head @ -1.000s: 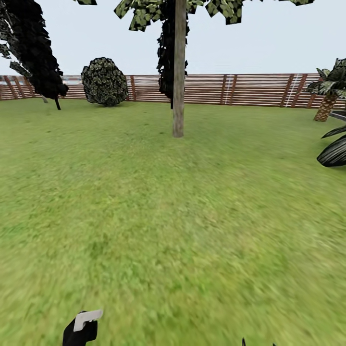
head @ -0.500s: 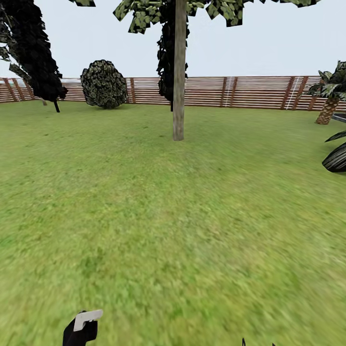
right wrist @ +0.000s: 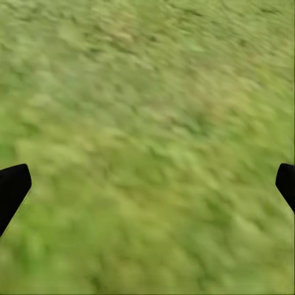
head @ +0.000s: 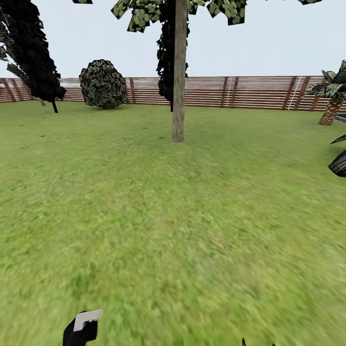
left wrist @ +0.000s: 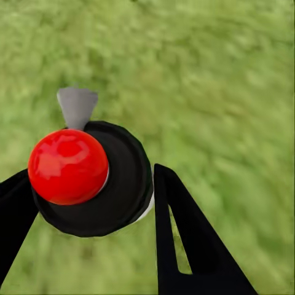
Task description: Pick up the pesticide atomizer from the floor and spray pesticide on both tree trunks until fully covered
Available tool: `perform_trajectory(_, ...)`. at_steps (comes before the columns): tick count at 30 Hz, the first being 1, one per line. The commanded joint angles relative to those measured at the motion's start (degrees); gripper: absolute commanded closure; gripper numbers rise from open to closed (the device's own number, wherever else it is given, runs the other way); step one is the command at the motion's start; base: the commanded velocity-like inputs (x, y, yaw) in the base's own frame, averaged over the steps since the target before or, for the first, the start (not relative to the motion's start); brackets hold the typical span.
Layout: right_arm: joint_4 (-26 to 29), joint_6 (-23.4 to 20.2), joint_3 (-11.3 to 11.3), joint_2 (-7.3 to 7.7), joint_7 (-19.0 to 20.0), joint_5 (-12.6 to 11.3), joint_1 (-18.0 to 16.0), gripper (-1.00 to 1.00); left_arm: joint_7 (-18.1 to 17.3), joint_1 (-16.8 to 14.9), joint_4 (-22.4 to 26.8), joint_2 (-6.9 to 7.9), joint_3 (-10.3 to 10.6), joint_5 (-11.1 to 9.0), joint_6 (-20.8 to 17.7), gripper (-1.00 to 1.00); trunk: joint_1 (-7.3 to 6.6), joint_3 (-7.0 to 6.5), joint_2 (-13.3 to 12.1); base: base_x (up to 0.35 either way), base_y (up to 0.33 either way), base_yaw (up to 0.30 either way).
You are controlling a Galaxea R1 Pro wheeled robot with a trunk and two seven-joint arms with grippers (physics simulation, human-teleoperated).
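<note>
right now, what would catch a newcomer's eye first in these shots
The glossy red ball top of the pesticide atomizer, held between the fingers of the left pincer over grass, stands out most. Ahead in the head view, one pale bare tree trunk rises mid-lawn in front of the brown slatted fence. The right pincer hangs open above the lawn.

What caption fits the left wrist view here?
Left gripper shut on the atomizer, red knob and grey nozzle toward the camera, above blurred lawn.
</note>
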State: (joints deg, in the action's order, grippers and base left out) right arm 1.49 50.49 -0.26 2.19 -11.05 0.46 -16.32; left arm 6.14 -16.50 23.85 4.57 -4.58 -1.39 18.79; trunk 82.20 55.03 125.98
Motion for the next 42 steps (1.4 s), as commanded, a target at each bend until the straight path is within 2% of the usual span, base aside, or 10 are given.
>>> perform_trajectory(1,0.0,0.1,0.0,0.0,-0.1,0.1,0.0,-1.0,0.1,0.0,0.0,0.0,0.0,-0.1,0.2,1.0,0.02,0.05,0.0,0.338,0.0,0.0)
perform_trajectory(42,-0.1,0.1,0.0,0.01,-0.1,0.1,0.0,-1.0,0.1,-0.1,0.0,0.0,0.0,-0.1,0.1,1.0,0.02,0.05,0.0,0.339,0.0,0.0)
